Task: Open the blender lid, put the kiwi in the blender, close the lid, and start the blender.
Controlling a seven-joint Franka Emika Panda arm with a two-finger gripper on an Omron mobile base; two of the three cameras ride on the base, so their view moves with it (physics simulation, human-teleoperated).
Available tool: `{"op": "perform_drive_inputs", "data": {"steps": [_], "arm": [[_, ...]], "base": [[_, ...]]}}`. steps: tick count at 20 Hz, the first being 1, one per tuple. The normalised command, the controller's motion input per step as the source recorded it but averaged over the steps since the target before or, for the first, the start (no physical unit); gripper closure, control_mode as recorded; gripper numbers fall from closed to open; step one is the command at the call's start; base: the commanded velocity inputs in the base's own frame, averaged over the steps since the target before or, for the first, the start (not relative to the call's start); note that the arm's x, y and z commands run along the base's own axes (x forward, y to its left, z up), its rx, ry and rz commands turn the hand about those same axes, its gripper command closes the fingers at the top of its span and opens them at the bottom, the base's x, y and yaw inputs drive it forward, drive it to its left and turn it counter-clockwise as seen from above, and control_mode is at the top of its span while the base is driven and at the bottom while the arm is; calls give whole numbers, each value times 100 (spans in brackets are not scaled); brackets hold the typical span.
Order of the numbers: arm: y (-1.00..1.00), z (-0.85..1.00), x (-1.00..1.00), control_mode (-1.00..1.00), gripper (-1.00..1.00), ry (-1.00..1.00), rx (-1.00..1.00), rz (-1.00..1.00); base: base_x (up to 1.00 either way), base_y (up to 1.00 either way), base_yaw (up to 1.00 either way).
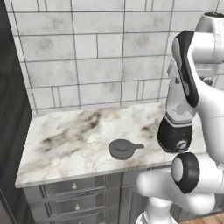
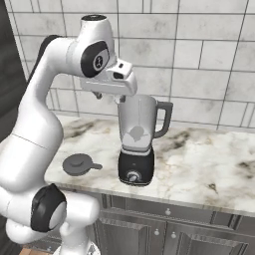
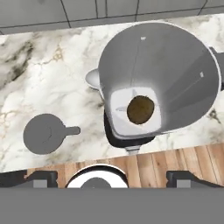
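On the marble surface [image 2: 199, 164], item one: blender [image 2: 137, 149], jar open at the top, kiwi [image 3: 140, 109] lying at the jar bottom over the blades. Item two: lid [image 2: 78, 164], flat on the surface beside the blender base, knob up, its short tab pointing toward the blender. Item three: my jaws, spread wide and empty, both tips apart at the bottom of the hand view, hovering beside the jar mouth. I judge closing comes next; the lid sits well below and off to the side of the jaws, away from the jar's handle. In the left base view my own arm hides most of the jar. Blender's front knob [image 2: 132, 176] is small but readable.
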Motion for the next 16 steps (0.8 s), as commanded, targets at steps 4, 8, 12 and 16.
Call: {"op": "perform_drive_inputs", "data": {"steps": [4,8,12,16], "arm": [[88,-37,-40,-100,-100,0,-18,21],[79,-48,-11,-100,-100,0,-18,28],[46,-47,0,-100,-100,0,-12,32],[26,-43,0,-100,-100,2,-7,27]], "base": [[0,0,0],[0,0,0],[0,0,0],[0,0,0]]}}
